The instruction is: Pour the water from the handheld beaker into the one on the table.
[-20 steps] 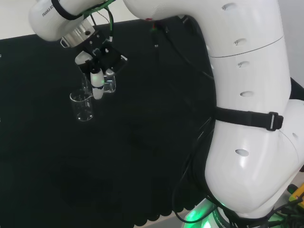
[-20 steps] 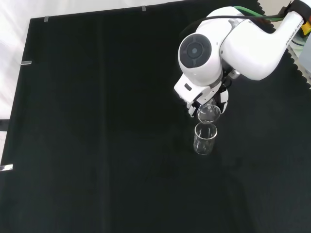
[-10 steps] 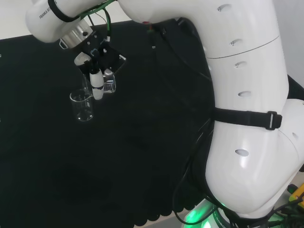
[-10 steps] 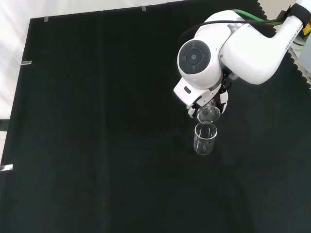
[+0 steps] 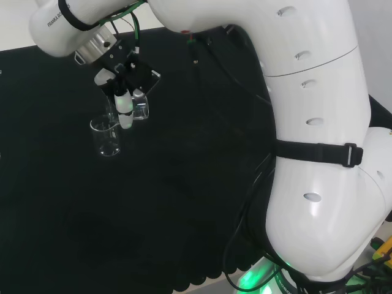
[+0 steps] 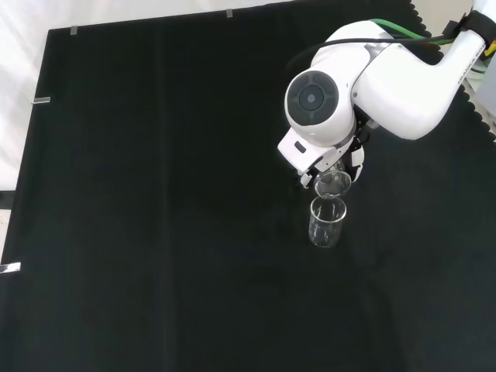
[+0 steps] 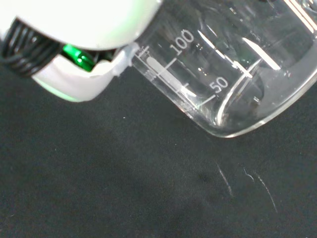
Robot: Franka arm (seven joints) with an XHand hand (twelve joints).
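Two beakers: held beaker (image 6: 333, 183) tilts above table beaker (image 6: 326, 222).

Bench, black cloth (image 6: 155, 194) covering it: is lying flat. One clear glass beaker (image 6: 326, 222) is standing upright directly on the cloth, right of centre in the front view.
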